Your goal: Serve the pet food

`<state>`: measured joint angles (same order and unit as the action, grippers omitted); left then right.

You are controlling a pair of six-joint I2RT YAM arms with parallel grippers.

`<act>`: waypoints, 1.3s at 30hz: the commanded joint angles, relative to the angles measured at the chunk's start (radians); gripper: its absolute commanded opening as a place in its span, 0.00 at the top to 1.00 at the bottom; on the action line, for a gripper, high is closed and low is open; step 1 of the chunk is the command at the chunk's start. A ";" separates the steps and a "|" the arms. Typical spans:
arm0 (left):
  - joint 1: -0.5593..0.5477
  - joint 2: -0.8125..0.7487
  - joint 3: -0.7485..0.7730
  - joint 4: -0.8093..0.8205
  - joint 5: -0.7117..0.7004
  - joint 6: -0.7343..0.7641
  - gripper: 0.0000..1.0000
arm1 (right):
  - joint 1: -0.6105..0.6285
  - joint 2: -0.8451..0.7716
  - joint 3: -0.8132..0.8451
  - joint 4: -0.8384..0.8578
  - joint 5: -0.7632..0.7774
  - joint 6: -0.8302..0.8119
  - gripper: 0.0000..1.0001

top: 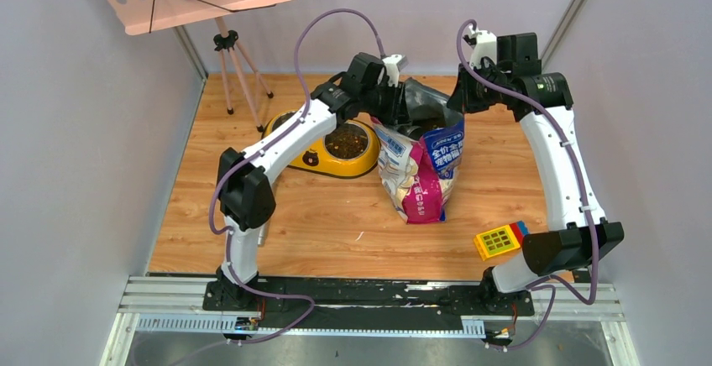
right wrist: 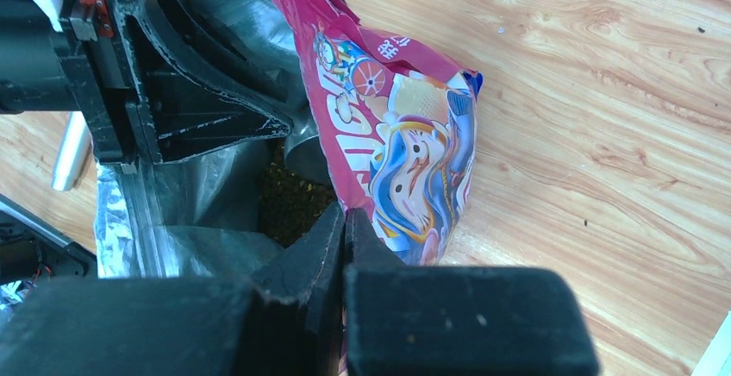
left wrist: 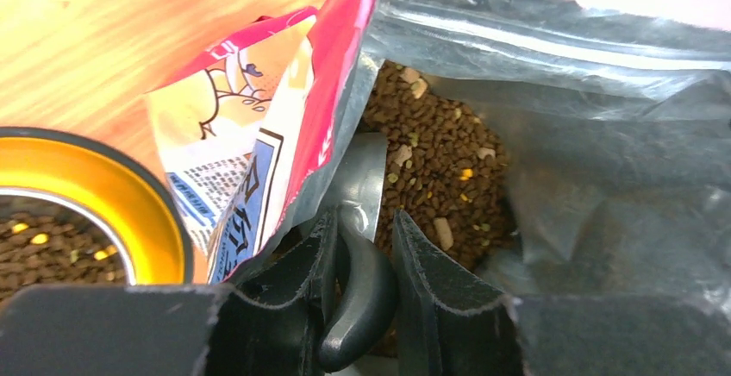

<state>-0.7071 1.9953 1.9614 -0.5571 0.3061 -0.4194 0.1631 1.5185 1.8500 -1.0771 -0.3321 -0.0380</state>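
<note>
On table point(top: 336, 223): one bag point(top: 420, 173), one scoop point(left wrist: 362, 298), one yellow feeder point(top: 315, 158), two grippers; at left gripper point(left wrist: 366, 221), fingers pinching scoop's dark handle inside bag mouth; at right gripper point(right wrist: 345, 216), fingers pressed together on bag rim; kibble point(left wrist: 440, 169) heaped in bag just past left fingertips, more in feeder bowl; on bag, white characters on blue panel, too small to read.
</note>
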 commanded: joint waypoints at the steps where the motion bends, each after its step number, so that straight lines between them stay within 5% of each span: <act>1: 0.015 -0.079 -0.005 0.114 0.271 -0.190 1.00 | 0.004 -0.064 0.035 0.138 -0.042 0.027 1.00; 25: 0.132 -0.243 -0.066 0.221 0.347 -0.474 1.00 | 0.006 -0.070 -0.009 0.114 0.003 -0.004 1.00; 39: 0.284 -0.285 -0.312 0.378 0.457 -0.827 1.00 | 0.005 -0.037 0.017 0.057 0.040 -0.055 1.00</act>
<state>-0.4515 1.7447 1.7008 -0.3260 0.6876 -1.0897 0.1635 1.5070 1.8240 -1.0733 -0.3054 -0.0647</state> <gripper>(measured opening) 0.318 0.014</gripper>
